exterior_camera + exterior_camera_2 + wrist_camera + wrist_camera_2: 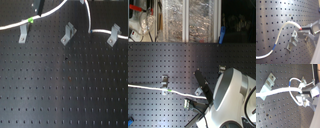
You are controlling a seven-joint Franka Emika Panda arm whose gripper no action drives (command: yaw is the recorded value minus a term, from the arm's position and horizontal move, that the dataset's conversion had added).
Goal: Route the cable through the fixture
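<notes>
The white cable point(15, 24) runs from the first exterior view's left edge past its green band point(31, 20) up to my gripper point(40, 7) at the top edge. Another stretch point(89, 20) drops down and passes the right metal fixture bracket point(114, 35). The left bracket point(22, 34) and the middle bracket point(67, 34) stand just in front of the cable. In both wrist views my gripper point(306, 29) point(304, 95) is shut on the cable point(283, 26) point(281, 91), beside a bracket point(293, 40). The blue band point(274, 46) point(290, 82) shows there.
All of it stands on a black perforated board point(65, 90). In the second exterior view the white arm point(230, 97) fills the lower right, and shelves with clutter point(188, 20) stand behind the board. A further bracket point(268, 82) lies near the cable.
</notes>
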